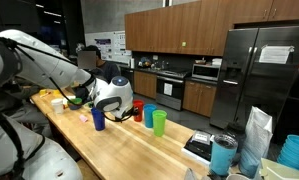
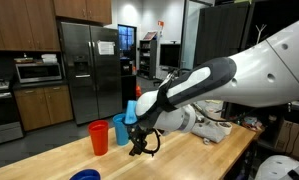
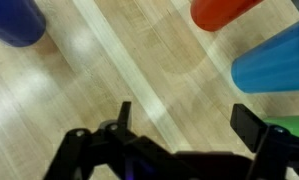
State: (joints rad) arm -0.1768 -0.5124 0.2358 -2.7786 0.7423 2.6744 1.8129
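Four cups stand upright on the wooden counter: a navy cup apart from the rest, and a red cup, blue cup and green cup in a close row. The fingers hang spread and empty well above bare wood between the navy cup and the row, with the green cup just beside one finger. All four look light, stiff and smooth-walled, apt to tip or slide if nudged, so a hold across the wall near mid-height, or over the rim, seems soundest.
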